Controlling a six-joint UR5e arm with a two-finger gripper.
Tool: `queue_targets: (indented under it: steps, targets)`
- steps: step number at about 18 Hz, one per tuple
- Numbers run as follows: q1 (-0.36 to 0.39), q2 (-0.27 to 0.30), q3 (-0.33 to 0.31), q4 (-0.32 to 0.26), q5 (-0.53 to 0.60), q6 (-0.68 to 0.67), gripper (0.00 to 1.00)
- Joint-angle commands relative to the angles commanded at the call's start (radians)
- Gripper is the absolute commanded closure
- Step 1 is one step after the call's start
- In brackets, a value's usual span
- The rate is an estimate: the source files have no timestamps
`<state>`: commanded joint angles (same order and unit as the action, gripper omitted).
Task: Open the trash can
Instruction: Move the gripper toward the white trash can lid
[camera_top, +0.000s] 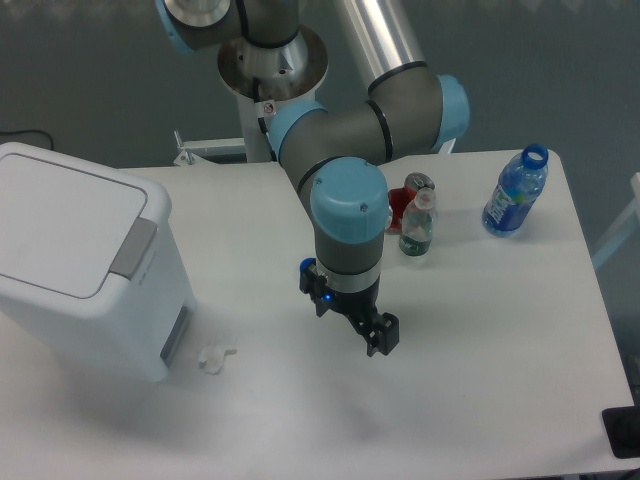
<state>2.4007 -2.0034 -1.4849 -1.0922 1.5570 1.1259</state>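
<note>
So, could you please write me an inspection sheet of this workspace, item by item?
Surface: white table, mostly bare in front.
Job's things: trash can at the left, lid flat and closed, grey button strip on its right edge, untouched.
Clutter: blue bottle at far right with cap; small clear bottle and a red can behind the arm; small clear piece beside the bin.
Grippers: gripper hangs over mid-table, apart from the bin, holding nothing; jaw state unclear.
Cables: dark cable at far left.
Surroundings: grey floor; dark object at the bottom right corner.
</note>
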Motion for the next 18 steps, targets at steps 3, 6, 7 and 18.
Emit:
queue_targets:
  steps: [3, 6, 7, 18]
  targets:
    - [-0.002, -0.002, 0.0, 0.0, -0.003, -0.002, 0.0]
    - [-0.008, -0.014, -0.02, 0.041, -0.014, -0.002, 0.0]
    - [-0.011, -0.014, -0.055, 0.092, -0.017, -0.002, 0.0]
    - [-0.067, 0.096, -0.098, 0.161, -0.135, -0.167, 0.12]
